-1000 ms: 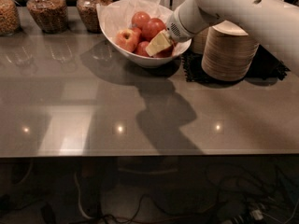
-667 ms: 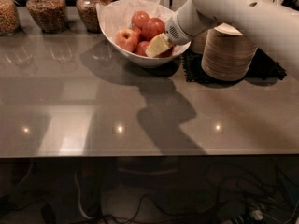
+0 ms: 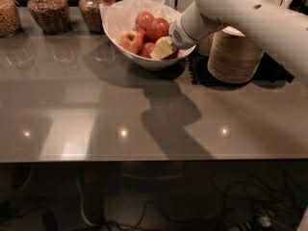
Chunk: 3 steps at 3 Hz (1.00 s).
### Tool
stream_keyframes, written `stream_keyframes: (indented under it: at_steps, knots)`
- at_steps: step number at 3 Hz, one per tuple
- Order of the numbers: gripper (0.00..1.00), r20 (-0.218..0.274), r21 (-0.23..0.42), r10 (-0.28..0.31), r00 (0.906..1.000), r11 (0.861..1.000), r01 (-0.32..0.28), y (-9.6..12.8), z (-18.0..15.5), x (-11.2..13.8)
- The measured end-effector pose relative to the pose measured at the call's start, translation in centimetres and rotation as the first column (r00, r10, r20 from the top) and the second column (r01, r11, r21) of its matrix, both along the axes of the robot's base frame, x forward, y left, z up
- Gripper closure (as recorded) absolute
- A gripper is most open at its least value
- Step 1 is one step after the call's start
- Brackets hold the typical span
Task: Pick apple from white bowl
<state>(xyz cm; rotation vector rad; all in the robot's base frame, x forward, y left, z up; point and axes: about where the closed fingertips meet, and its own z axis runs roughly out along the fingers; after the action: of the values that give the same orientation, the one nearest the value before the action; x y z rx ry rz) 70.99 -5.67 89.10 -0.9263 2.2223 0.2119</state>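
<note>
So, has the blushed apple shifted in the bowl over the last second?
No. The apple stays in the left half of the white bowl, just as before; the gripper is in the bowl's right half.

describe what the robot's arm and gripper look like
The arm is a thick, smooth white shell with rounded contours and a few small dark holes near the top. Its wrist ends in a white collar with a dotted grille. The gripper, inside the white bowl, is a pale cream-yellow wedge. No cables show.
</note>
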Motion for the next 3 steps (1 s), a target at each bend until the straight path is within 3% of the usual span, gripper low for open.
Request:
stream_keyframes:
  at_steps: [1,2,3]
  knots:
    - [0.73,0.002,-0.008,0.034,0.9994,0.999,-0.034,0.6,0.9,-0.2]
    - [0.96,0.040,-0.018,0.080,0.9960,0.997,-0.079,0.7,2.8,-0.2]
    - [1.00,0.116,-0.002,0.152,0.9815,0.988,-0.153,0.5,5.2,-0.3]
